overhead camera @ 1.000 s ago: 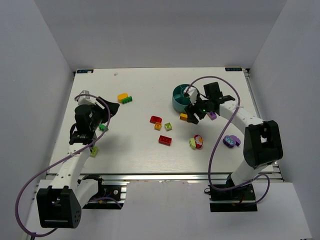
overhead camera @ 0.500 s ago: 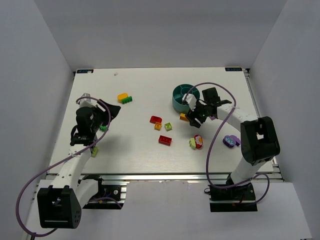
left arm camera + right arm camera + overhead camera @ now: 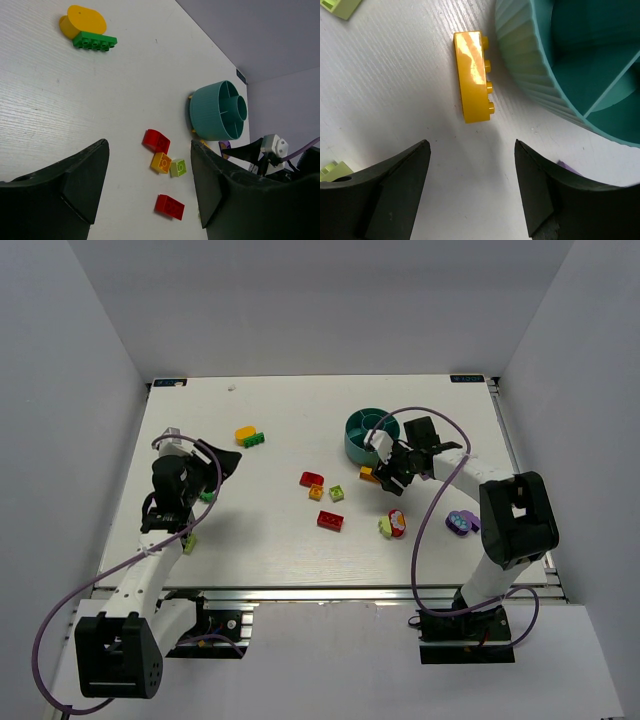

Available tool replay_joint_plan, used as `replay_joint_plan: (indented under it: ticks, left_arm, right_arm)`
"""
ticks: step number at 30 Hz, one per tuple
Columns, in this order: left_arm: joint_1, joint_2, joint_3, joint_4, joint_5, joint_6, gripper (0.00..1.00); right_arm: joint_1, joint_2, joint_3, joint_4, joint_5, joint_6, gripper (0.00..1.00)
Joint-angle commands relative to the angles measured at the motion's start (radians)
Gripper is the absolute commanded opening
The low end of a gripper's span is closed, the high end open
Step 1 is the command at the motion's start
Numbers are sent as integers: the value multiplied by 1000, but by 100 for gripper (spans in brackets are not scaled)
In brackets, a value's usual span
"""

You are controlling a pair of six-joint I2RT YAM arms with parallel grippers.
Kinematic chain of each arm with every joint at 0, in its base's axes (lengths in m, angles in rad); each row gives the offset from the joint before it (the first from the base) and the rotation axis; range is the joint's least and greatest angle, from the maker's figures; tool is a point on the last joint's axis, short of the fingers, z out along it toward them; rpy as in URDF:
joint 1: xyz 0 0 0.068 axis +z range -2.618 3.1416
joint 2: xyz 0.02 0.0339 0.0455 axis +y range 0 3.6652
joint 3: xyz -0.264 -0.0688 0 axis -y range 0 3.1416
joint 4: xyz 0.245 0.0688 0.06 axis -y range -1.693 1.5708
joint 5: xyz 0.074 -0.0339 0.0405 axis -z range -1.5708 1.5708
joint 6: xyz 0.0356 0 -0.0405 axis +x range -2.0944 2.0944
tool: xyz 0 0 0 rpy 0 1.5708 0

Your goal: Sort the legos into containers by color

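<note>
The right gripper (image 3: 470, 150), jaws apart and empty, hovers over the yellow brick (image 3: 474, 76), which lies just beside the bowl (image 3: 560, 65) at its 6 o'clock with the wall crowding its studded side, while the left gripper (image 3: 150, 170), likewise apart and empty, hangs at the table's (image 3: 280, 420) 9 o'clock, an orange brick (image 3: 161, 162) and a lime brick (image 3: 177, 167) loose mid-table.
</note>
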Motion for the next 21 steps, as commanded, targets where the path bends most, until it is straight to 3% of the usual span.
replay_joint_plan:
  ticks: [1, 21]
  left_arm:
    - [-3, -35, -21, 19, 11, -2, 76]
    - [-3, -33, -27, 19, 6, -15, 76]
  right_arm:
    - [-3, 8, 6, 20, 14, -39, 73]
    - [44, 77, 35, 106, 14, -68, 72]
